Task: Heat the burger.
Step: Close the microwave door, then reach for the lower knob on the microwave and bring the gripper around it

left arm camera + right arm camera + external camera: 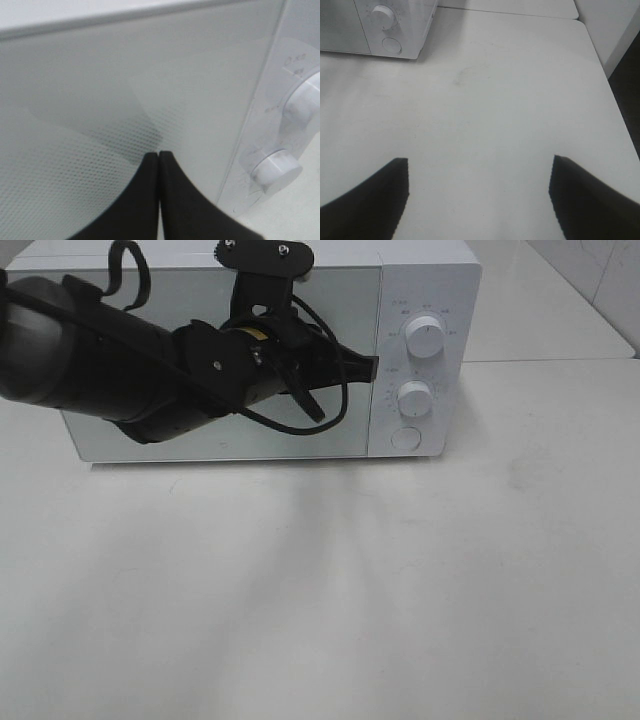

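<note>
From the upper left of the frame the left claw [368, 366], fingers pressed together, points at the right edge of the shut microwave door [330, 435], just beside the upper knob [425, 338]. The burger is out of sight in every view. The right claw [479, 160] stands spread apart above the counter [495, 100]

We see a white table [320, 600] filling the lower frame of the high view. One white microwave [350, 300] stands directly on it at upper centre, door shut, with two dials [425, 338] at its right.
</note>
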`<move>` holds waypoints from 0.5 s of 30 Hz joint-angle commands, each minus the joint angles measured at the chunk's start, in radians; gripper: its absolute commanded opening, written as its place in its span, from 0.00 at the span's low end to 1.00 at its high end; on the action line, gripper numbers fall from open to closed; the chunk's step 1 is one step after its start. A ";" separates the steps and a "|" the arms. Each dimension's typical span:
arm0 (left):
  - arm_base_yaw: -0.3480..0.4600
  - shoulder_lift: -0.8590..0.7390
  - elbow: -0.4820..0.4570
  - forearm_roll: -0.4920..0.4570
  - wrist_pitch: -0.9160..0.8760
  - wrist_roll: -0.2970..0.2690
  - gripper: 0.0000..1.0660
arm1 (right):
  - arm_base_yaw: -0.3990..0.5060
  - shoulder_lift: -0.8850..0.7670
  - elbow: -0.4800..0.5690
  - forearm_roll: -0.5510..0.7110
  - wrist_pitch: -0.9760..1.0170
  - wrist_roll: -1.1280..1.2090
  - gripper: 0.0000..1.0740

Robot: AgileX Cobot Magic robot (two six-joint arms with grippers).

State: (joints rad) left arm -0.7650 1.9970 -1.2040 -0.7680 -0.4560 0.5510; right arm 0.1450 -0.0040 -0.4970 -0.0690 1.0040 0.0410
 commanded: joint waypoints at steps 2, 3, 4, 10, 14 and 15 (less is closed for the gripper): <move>0.016 -0.050 0.043 -0.034 -0.005 0.001 0.00 | -0.005 -0.027 0.000 -0.001 -0.006 0.001 0.71; 0.016 -0.077 0.080 -0.053 0.007 0.001 0.04 | -0.005 -0.027 0.000 -0.001 -0.006 0.001 0.71; 0.016 -0.077 0.080 -0.053 0.007 0.001 0.04 | -0.005 -0.027 0.000 -0.001 -0.006 0.001 0.71; 0.016 -0.171 0.185 -0.101 0.182 0.032 0.47 | -0.005 -0.027 0.000 -0.001 -0.006 0.001 0.71; 0.019 -0.205 0.213 -0.095 0.304 0.035 0.92 | -0.005 -0.027 0.000 -0.001 -0.006 0.001 0.71; 0.019 -0.205 0.213 -0.095 0.304 0.035 0.92 | -0.005 -0.027 0.000 -0.001 -0.006 0.001 0.71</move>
State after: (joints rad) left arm -0.7480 1.8070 -0.9970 -0.8600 -0.1730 0.5820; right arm 0.1450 -0.0040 -0.4970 -0.0690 1.0040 0.0410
